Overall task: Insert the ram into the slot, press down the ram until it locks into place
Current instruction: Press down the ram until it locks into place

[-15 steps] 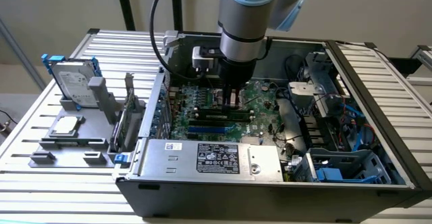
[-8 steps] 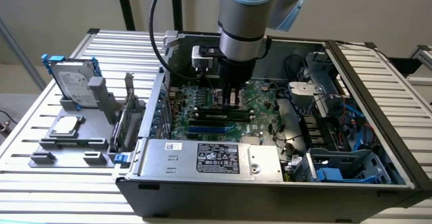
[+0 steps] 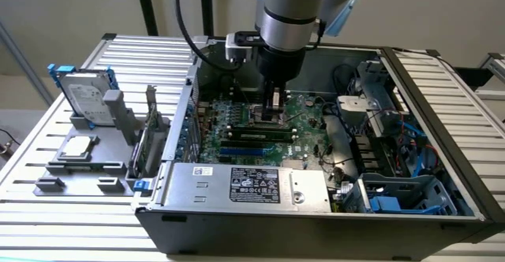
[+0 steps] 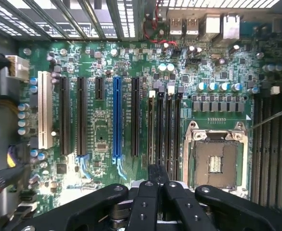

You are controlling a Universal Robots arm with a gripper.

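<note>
In the exterior view, an open computer case [image 3: 442, 155] lies on a slatted metal table [image 3: 71, 214]. A silver power supply [image 3: 245, 185] at the case's near edge carries a black label with white print too small to read. Inside sits the green motherboard [image 3: 308, 111]. The gripper [image 3: 275, 111] reaches down over the long black memory slots [image 3: 261, 133], where a ram [image 3: 264, 136] stick lies seated. To the exterior view's left, a grey holder [image 3: 79, 161] carries a hard drive [image 3: 83, 99] and a processor chip [image 3: 77, 146].

In the wrist view, the gripper's [image 4: 157, 180] black fingers [image 4: 156, 174] are pressed together, holding nothing, just above the black slots [image 4: 164, 130]. An empty processor socket [image 4: 215, 156] lies beside them, a blue slot [image 4: 116, 118] farther off. No board lettering is legible.
</note>
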